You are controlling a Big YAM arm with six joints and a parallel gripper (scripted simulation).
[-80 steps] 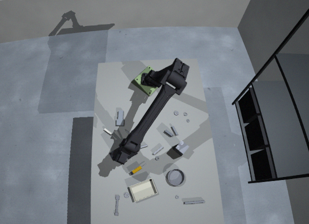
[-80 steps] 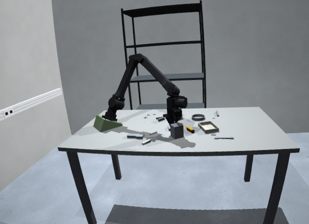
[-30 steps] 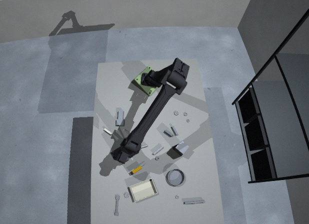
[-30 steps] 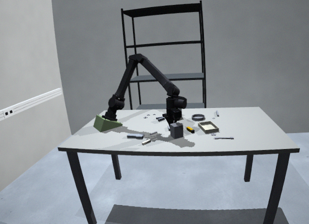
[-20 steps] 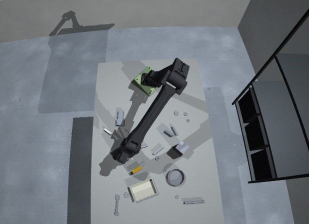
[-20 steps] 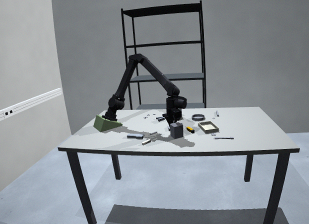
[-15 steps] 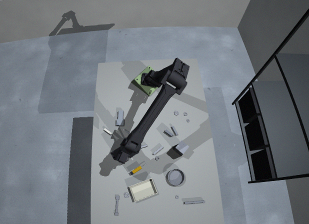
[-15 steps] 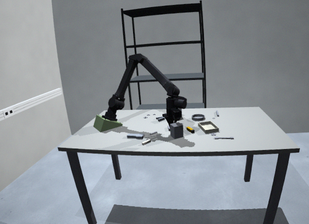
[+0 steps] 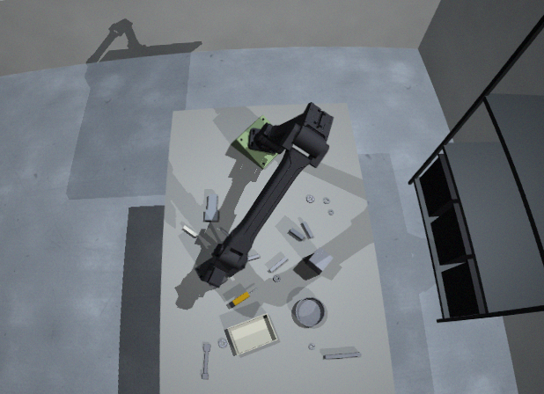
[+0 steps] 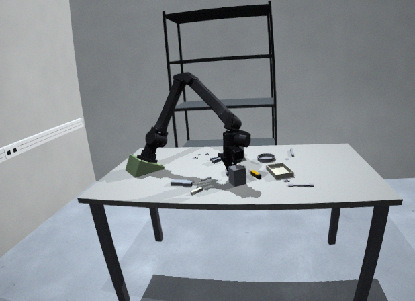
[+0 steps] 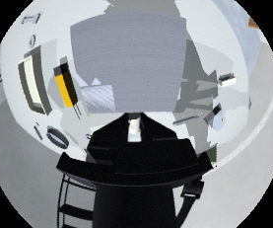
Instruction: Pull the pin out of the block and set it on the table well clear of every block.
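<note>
A dark grey block [image 10: 237, 175] [image 11: 124, 60] stands near the middle of the table, and its broad face fills the wrist view straight ahead of my fingers. My gripper [image 10: 227, 165] is low at the block's far left side. It is shut on a short light pin [image 11: 135, 128] that points at the block face. I cannot tell whether the pin's tip is still in its hole. In the overhead view my wrist [image 9: 217, 269] covers the pin and most of this block.
A second dark block [image 9: 318, 262] stands to the right of my wrist. A yellow-and-black part [image 9: 241, 299], a cream tray [image 9: 252, 334] and a ring [image 9: 308, 312] lie nearby. A grey bracket [image 9: 211, 206] and a white bar [image 9: 189, 229] lie by the left edge, among small loose parts.
</note>
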